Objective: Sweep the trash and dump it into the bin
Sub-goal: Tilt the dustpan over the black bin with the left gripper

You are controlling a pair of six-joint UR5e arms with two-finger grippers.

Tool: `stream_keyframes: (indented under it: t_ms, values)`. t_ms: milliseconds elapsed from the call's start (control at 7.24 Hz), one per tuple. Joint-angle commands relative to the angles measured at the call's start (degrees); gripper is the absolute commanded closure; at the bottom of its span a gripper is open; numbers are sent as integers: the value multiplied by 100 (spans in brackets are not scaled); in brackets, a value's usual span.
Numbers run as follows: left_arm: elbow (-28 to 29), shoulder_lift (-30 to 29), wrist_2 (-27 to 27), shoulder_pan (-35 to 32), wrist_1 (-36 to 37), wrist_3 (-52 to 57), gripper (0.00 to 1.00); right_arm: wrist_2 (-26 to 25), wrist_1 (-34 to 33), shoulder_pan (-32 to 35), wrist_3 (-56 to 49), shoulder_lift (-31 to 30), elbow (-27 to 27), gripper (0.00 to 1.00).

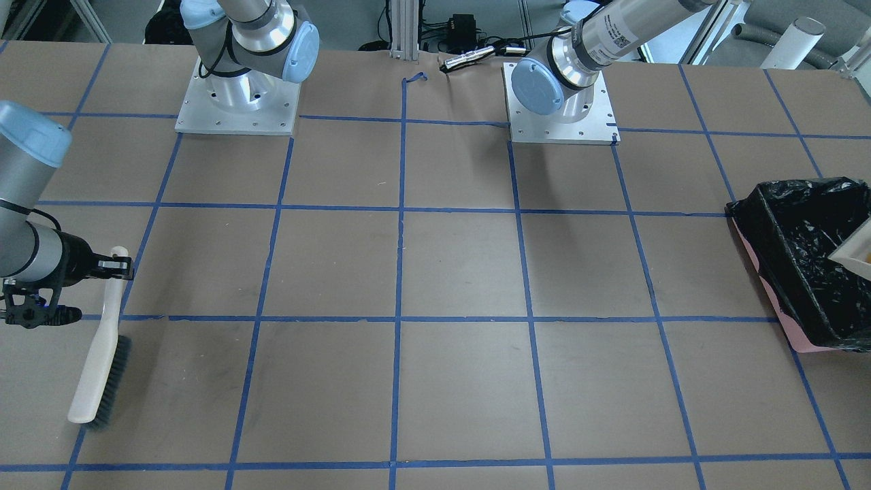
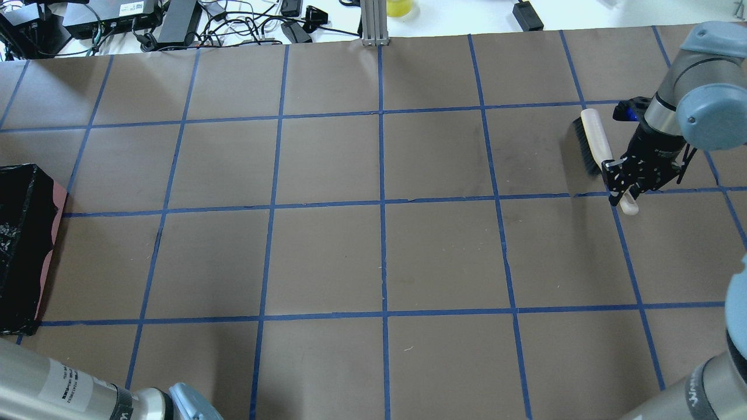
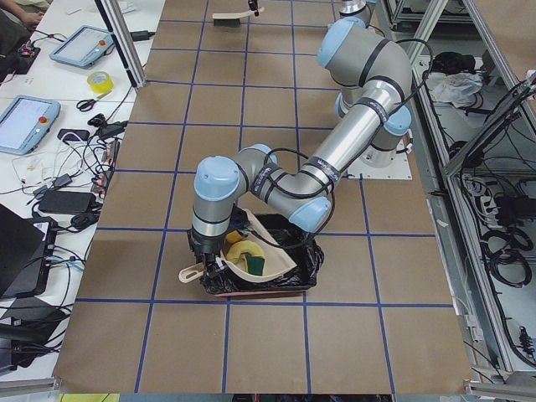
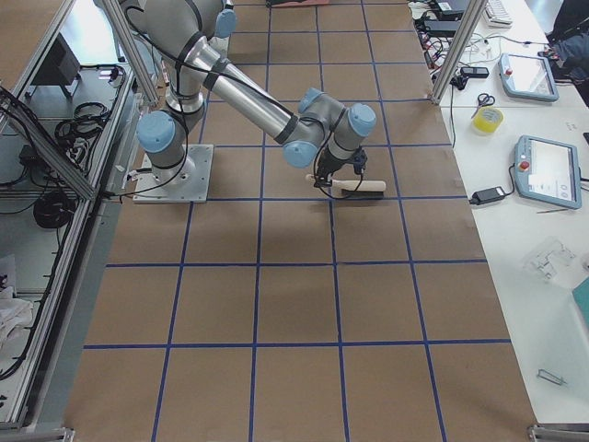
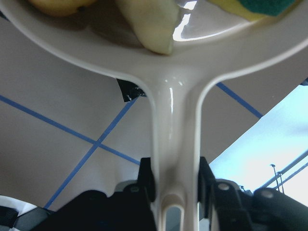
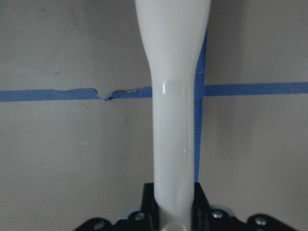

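No word or number can be read in full. A white label (image 1: 607,30) with a square code and lines of small black print is seen on the tube of the left arm (image 1: 653,17) in the front-facing view, but the print is too small to be made out. A similar paper label (image 2: 63,386) is shown on that arm in the overhead view, equally illegible. Grey lettering (image 2: 694,393) is carried on the right arm (image 2: 709,99) at the lower corner; it is possibly a maker's name, cut off by the edge. A white sticker (image 2: 134,7) on a black box (image 2: 105,13) beyond the table is blurred.
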Motion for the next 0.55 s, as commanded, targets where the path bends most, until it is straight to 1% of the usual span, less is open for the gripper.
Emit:
stream_keyframes:
  t_ms: [0, 138, 276, 415]
  values:
    - [-813, 243, -176, 23, 1005, 235, 92, -1, -21, 0, 16, 4, 53, 83]
    - [-1052, 332, -247, 41, 1211, 410, 93, 8, -21, 0, 16, 4, 61, 82]
    - [-1150, 393, -308, 50, 1352, 481, 94, -1, -21, 0, 8, 4, 62, 73]
    - [-1238, 464, -318, 50, 1423, 595, 95, -1, -21, 0, 8, 4, 62, 49]
